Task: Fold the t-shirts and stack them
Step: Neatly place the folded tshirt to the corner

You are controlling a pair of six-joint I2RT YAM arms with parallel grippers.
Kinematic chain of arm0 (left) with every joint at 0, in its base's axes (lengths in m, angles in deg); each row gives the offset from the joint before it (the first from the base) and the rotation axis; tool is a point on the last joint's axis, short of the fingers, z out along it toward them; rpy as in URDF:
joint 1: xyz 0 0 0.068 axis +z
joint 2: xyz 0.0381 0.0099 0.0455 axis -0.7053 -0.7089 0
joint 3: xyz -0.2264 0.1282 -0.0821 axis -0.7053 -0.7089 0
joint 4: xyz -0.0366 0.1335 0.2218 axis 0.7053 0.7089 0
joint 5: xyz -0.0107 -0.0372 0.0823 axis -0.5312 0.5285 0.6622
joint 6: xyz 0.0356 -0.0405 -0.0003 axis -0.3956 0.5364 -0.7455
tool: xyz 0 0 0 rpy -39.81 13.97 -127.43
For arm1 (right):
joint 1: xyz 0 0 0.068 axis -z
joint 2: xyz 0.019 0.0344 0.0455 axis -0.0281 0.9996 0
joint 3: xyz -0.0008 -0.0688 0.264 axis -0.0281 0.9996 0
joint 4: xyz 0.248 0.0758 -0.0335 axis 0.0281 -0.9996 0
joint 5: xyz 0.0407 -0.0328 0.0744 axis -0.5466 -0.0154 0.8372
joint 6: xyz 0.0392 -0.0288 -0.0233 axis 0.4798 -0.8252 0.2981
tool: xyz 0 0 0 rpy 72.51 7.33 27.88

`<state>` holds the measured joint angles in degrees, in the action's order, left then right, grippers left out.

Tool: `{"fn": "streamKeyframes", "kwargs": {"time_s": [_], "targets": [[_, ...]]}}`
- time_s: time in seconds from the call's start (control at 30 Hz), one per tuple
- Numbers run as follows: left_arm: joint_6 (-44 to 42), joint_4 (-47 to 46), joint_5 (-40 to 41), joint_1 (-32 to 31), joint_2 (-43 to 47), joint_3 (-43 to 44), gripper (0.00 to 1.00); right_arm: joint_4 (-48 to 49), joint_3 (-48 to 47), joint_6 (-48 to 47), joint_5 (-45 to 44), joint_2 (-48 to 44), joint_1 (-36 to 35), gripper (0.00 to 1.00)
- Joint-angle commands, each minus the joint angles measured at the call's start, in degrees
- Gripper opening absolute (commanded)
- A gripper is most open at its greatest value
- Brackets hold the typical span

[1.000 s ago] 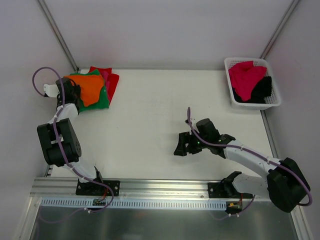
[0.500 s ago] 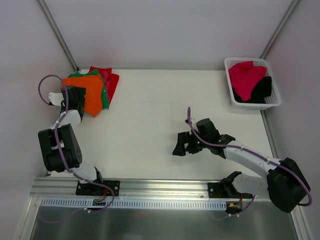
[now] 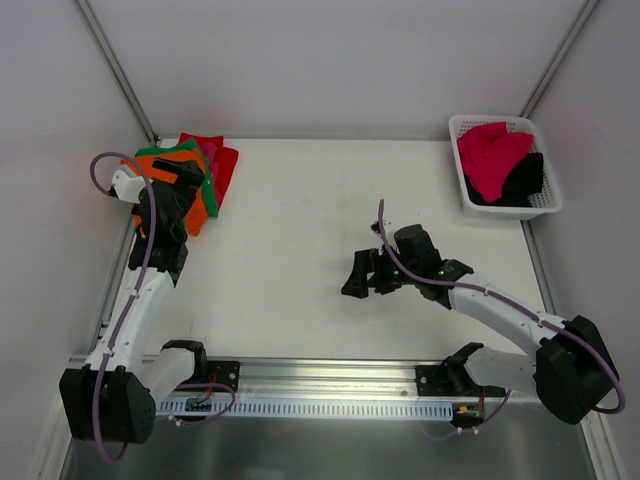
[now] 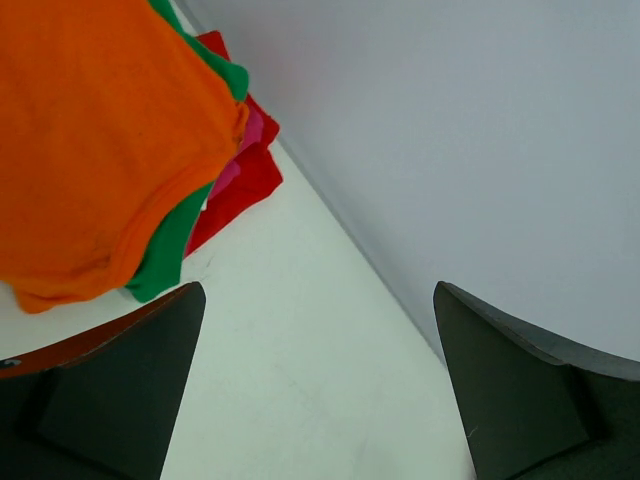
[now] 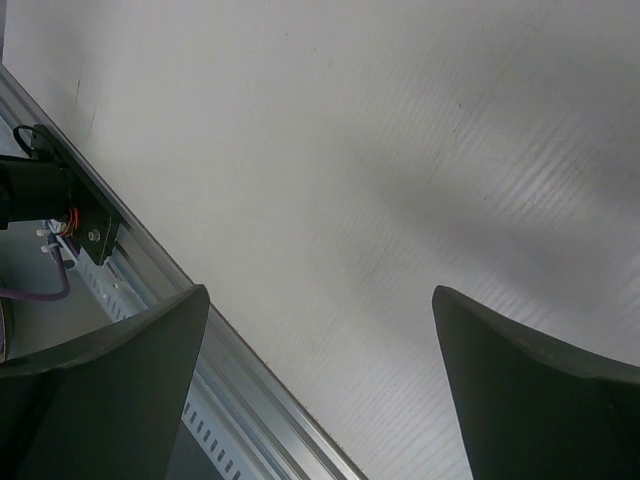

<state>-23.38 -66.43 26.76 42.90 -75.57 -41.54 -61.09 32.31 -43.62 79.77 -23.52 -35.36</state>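
Left fingers [image 4: 110, 390]: wide apart, empty, by your bright orange cloth t-shirt [image 4: 90, 140].
Right fingers [image 5: 520, 390]: wide apart, empty, over white table [image 5: 350, 150].
White plastic lattice basket [image 3: 468, 206]: well apart from both.

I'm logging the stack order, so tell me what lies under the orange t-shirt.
A green t-shirt lies directly under the orange t-shirt, then a sliver of magenta-pink t-shirt, then a red t-shirt. Their middles are covered.
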Motion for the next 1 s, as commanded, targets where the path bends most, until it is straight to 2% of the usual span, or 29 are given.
{"fn": "streamKeyframes", "kwargs": {"time_s": [0.0,0.07,0.13,0.23,0.3,0.53,0.6,0.63,0.7,0.73,0.83,0.97], "targets": [[-5.15,4.57,-4.56,-0.24,1.46,-2.47,0.99,1.71,-2.79,-0.95,0.75,1.26,0.5,0.99],[-8.23,5.62,-10.63,-0.76,1.29,-1.86,0.99,1.62,-3.14,-0.86,0.57,1.79,0.5,0.99],[-11.38,6.33,-20.91,-1.47,0.59,-1.34,0.99,1.71,-3.23,-0.6,0.4,2.05,0.5,1.0],[-17.26,9.3,-30.32,-6.81,-2.22,1.03,0.99,1.89,-2.97,-0.77,-1.09,0.74,0.5,1.0],[-20.36,10.63,-33.33,-12.79,-4.76,1.65,0.99,1.8,-3.23,-1.03,-2.68,-0.14,0.5,1.0],[-26.43,14.33,-35.36,-26.5,-12.33,1.31,0.99,-4.34,-6.56,-2.88,-9.44,-4.45,0.5,0.99],[-27.48,14.33,-32.39,-30.89,-14.08,0.78,0.99,-5.05,-6.57,-3.75,-12.08,-5.94,0.58,1.0],[-28.18,14.33,-30.72,-35.35,-14.61,0.52,0.99,-5.4,-6.66,-3.85,-14.0,-6.29,0.58,0.99],[-27.75,14.24,-29.66,-38.28,-16.45,0.08,0.99,-6.37,-7.01,-4.2,-15.42,-7.09,0.67,1.0],[-27.93,14.33,-26.61,-41.26,-17.25,-0.1,0.99,-6.72,-7.53,-4.2,-16.29,-7.35,0.59,1.0],[-27.05,12.58,-24.91,-44.87,-17.96,-1.59,0.99,-7.17,-8.06,-4.46,-17.36,-7.62,0.67,0.99],[-26.43,11.43,-24.03,-45.94,-19.54,-2.03,0.99,-6.9,-9.46,-5.43,-17.09,-7.09,0.76,1.0]]}}
